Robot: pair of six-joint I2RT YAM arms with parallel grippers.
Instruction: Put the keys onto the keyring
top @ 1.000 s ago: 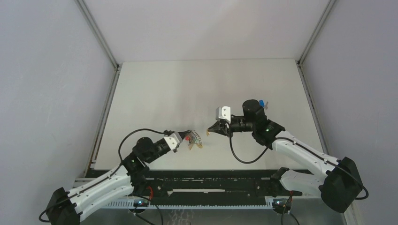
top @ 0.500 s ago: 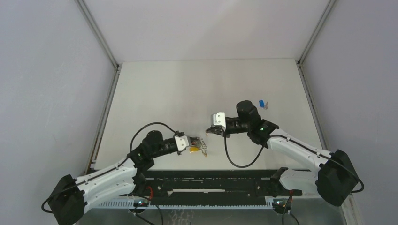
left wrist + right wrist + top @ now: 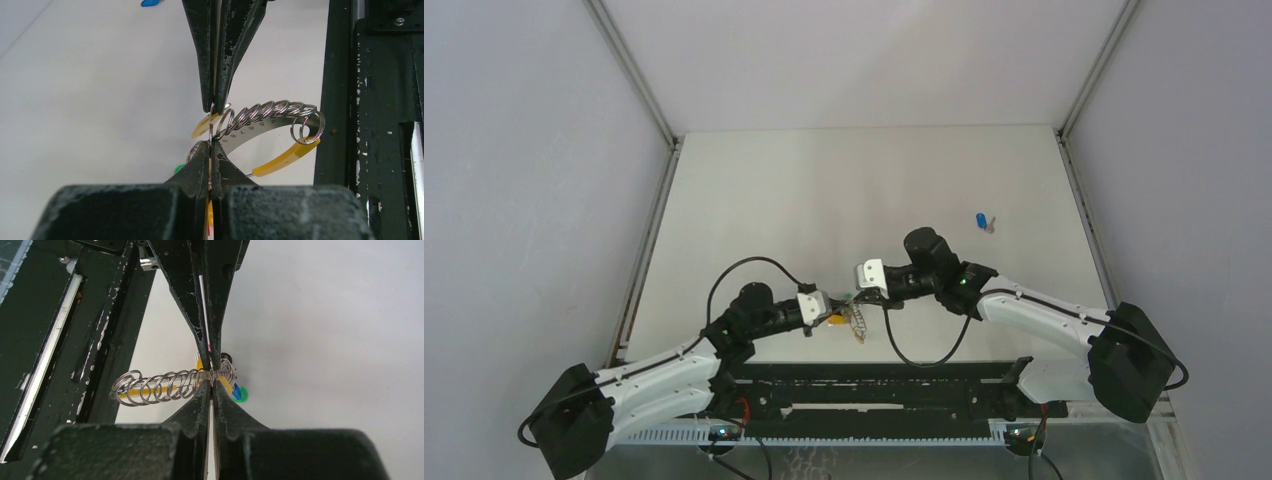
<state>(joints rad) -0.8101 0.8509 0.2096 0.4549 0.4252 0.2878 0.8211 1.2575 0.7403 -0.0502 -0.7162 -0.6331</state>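
left gripper [image 3: 210, 150] clamped on keyring [image 3: 265, 112], right gripper [image 3: 210, 385] closed tip-to-tip against it — fingers [image 3: 200, 50] mask contact, rail [image 3: 380, 125] beside, blue key [image 3: 980, 220] well apart

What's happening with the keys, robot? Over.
Jaws shut, left gripper and right gripper tip to tip. Left pinches keyring. Loose blue key on table, far right. Nothing blocking.
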